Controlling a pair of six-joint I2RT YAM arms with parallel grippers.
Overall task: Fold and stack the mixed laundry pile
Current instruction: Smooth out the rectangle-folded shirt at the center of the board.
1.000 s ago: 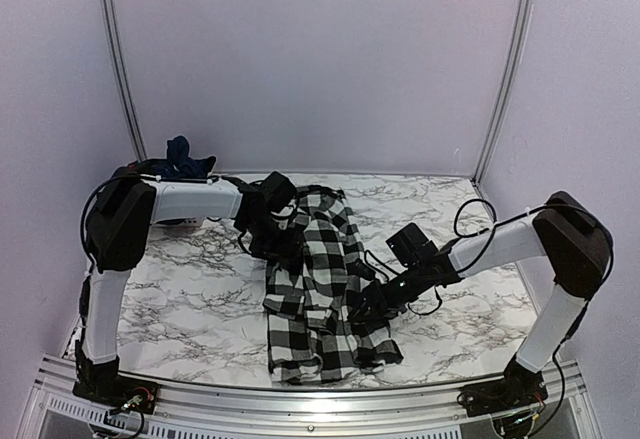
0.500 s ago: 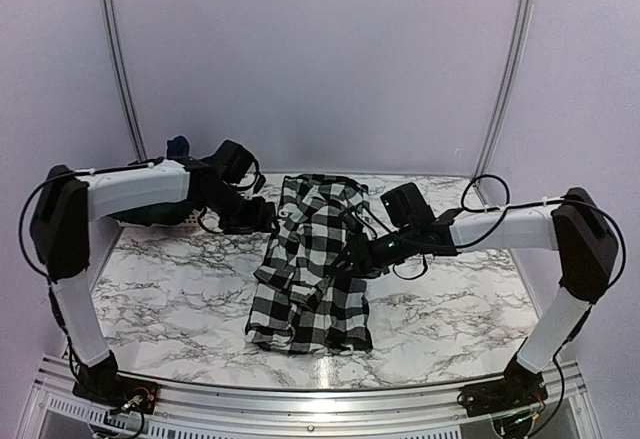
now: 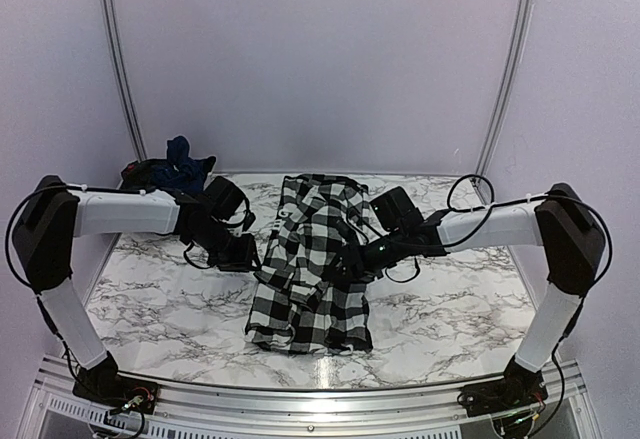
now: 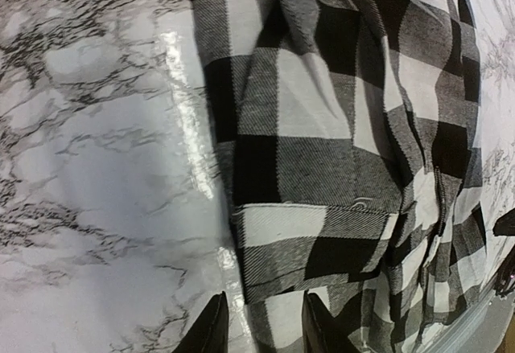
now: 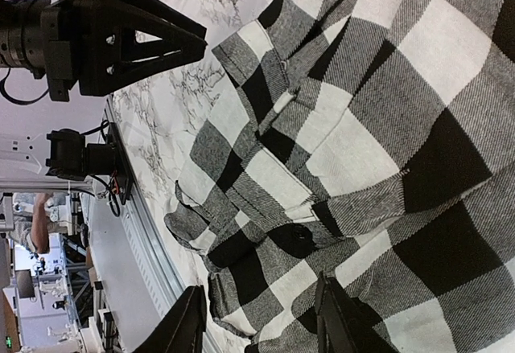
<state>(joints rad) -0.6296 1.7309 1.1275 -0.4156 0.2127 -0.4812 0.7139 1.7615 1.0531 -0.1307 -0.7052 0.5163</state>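
A black-and-white checked shirt (image 3: 310, 269) lies in the middle of a marble table (image 3: 150, 299). It is loosely folded into a long strip running from the back edge toward the front, with wrinkles and overlapping layers.

The left gripper (image 3: 243, 253) sits low at the shirt's left edge, about halfway along. The left wrist view shows its fingers (image 4: 211, 330) spread apart, with the shirt's (image 4: 338, 128) folded hem and a strip of bare marble just ahead of them. I cannot tell whether they touch the cloth.

The right gripper (image 3: 343, 265) is over the shirt's right side, level with the left one. In the right wrist view its fingers (image 5: 187, 321) are only partly open, above a buttoned section of the shirt (image 5: 362, 128). Nothing is pinched between them.

A navy T-shirt (image 3: 182, 156) is bunched at the far left corner of the table, behind the left arm and well apart from the shirt.
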